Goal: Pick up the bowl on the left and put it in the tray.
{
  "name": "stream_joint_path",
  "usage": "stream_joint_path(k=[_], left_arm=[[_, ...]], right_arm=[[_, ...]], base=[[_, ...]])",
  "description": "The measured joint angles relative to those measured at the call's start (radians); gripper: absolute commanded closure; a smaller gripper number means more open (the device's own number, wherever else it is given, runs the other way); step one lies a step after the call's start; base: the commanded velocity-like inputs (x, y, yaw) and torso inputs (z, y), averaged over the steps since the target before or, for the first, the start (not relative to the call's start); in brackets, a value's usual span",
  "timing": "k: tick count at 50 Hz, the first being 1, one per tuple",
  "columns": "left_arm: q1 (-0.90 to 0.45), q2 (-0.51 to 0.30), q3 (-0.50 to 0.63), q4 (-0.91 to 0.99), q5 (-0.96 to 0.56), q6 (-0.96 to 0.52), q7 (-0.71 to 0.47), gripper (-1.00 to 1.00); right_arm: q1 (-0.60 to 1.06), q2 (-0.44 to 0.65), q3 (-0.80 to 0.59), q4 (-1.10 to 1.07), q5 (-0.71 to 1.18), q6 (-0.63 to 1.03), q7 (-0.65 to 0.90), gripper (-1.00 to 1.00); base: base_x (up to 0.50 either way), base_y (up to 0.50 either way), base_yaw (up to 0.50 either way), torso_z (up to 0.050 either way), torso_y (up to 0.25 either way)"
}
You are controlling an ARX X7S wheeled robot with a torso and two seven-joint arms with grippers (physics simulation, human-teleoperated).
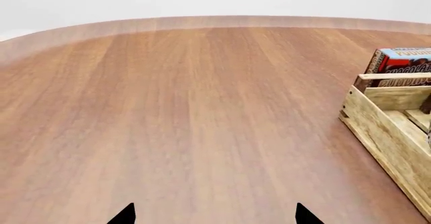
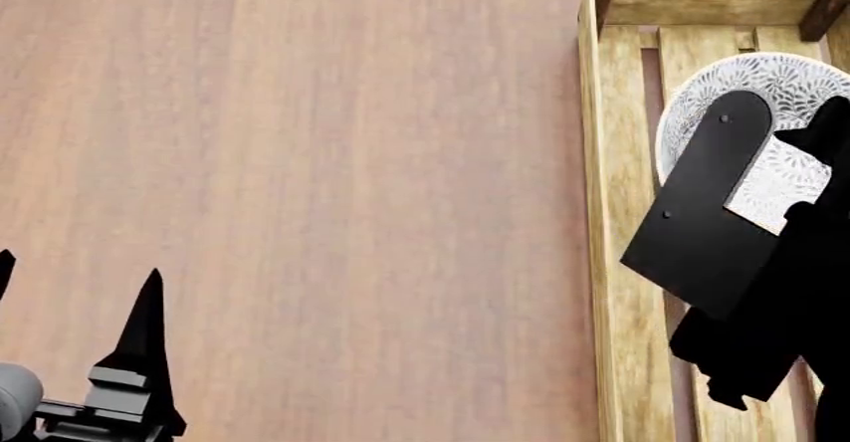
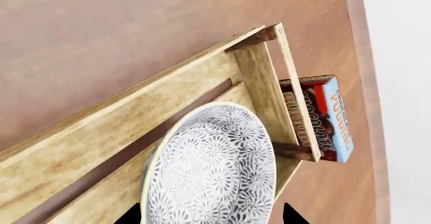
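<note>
The bowl [image 2: 783, 79], white with a grey-blue floral pattern, lies inside the tray [image 2: 618, 213], a light-wood slatted crate at the right of the head view. My right gripper [image 2: 781, 113] hangs over the bowl with its jaws open, and part of the bowl's inside shows between the black fingers. In the right wrist view the bowl [image 3: 215, 168] sits between and beyond the tips of the right gripper [image 3: 212, 215], within the tray [image 3: 135, 113]. My left gripper [image 2: 78, 268] is open over bare table, far left of the tray [image 1: 390, 128].
A chocolate pudding box [image 3: 323, 118] lies just beyond the tray's far end, also seen as the pudding box [image 1: 404, 65]. The round wooden table's edge [image 1: 202, 22] curves past it. Bare tabletop [image 2: 332, 163] stretches left of the tray.
</note>
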Motion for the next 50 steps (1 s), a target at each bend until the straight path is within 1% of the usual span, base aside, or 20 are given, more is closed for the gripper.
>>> stream_joint_path(k=[4,7,10,13,16,19,24,30,36,43,46,50], left_arm=[[-0.001,-0.002,0.001,0.007,-0.002,-0.003,-0.004,-1.00],[0.001,-0.004,0.000,0.012,-0.003,-0.004,-0.006,-1.00],[0.006,-0.007,-0.001,0.017,-0.002,0.001,-0.007,-1.00],[0.014,-0.011,-0.002,0.020,0.003,0.010,-0.007,-1.00],[0.029,-0.015,-0.001,0.020,0.015,0.031,-0.005,-1.00],[0.052,-0.020,-0.001,0.016,0.031,0.063,0.003,-1.00],[0.115,-0.024,0.004,-0.019,0.069,0.166,0.032,-1.00],[0.195,-0.021,0.019,-0.112,0.134,0.326,0.076,-1.00],[0.252,-0.006,0.045,-0.251,0.213,0.510,0.114,-1.00],[0.295,0.019,0.073,-0.440,0.219,0.715,0.188,-1.00],[0.307,0.030,0.088,-0.522,0.200,0.788,0.231,-1.00],[0.316,0.043,0.110,-0.611,0.151,0.849,0.295,-1.00]], right_arm=[[-0.021,0.033,0.072,-0.097,0.037,0.044,0.002,-1.00],[-0.065,0.051,0.164,-0.176,0.074,0.072,0.016,-1.00],[-0.157,0.061,0.292,-0.250,0.124,0.076,0.063,-1.00],[-0.292,0.072,0.426,-0.304,0.198,0.039,0.161,-1.00],[-0.459,0.044,0.573,-0.341,0.256,-0.029,0.262,-1.00],[-0.640,-0.017,0.701,-0.360,0.285,-0.140,0.346,-1.00],[-0.913,-0.154,0.839,-0.337,0.306,-0.374,0.426,-1.00],[-1.142,-0.331,0.895,-0.209,0.322,-0.682,0.436,-1.00],[-1.274,-0.489,0.910,-0.036,0.391,-0.934,0.386,-1.00],[-1.349,-0.610,0.899,0.135,0.512,-1.110,0.277,-1.00],[-1.356,-0.635,0.908,0.164,0.576,-1.159,0.227,-1.00],[-1.364,-0.654,0.906,0.209,0.653,-1.228,0.158,-1.00]], base=[[0.00,0.00,0.00,0.000,0.000],[0.00,0.00,0.00,0.000,0.000],[0.00,0.00,0.00,0.000,0.000],[0.00,0.00,0.00,0.000,0.000],[0.00,0.00,0.00,0.000,0.000],[0.00,0.00,0.00,0.000,0.000],[0.00,0.00,0.00,0.000,0.000],[0.00,0.00,0.00,0.000,0.000],[0.00,0.00,0.00,0.000,0.000],[0.00,0.00,0.00,0.000,0.000],[0.00,0.00,0.00,0.000,-0.004],[0.00,0.00,0.00,0.000,-0.005]])
